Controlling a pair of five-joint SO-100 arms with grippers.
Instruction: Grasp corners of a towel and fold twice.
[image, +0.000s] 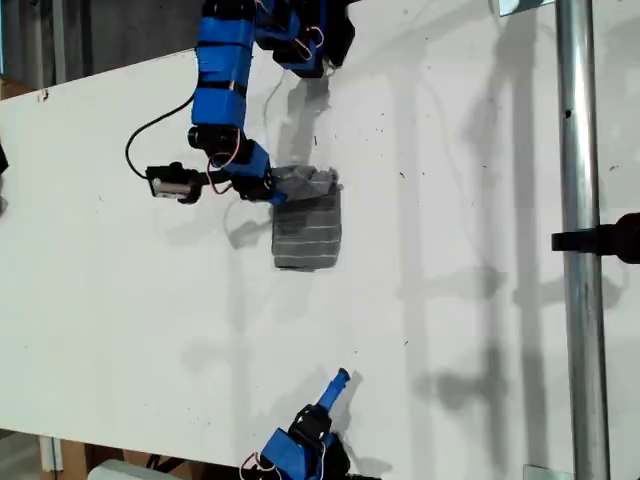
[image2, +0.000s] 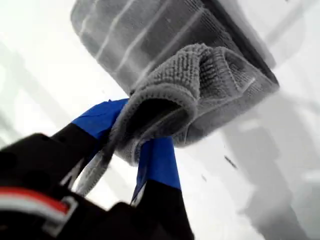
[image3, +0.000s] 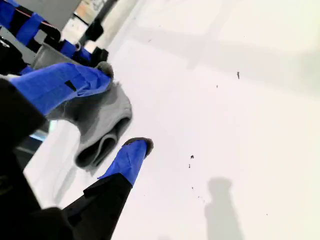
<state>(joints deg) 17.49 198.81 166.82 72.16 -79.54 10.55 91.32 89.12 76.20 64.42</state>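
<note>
White table (image: 480, 300) with a few dark specks on it, and a metal pole (image: 580, 250) runs down the exterior view's right. Nearest that view's bottom edge sits my second gripper (image: 335, 385), jaws spread with nothing between them, well apart from the cloth. Further up, my first gripper (image: 283, 190) is pinching a bunched edge of the towel (image: 308, 232); the wrist view shows a fat grey fold squeezed between the blue fingers (image2: 159, 160). The rest of the towel lies folded into a small striped rectangle just past that gripper's tips
</note>
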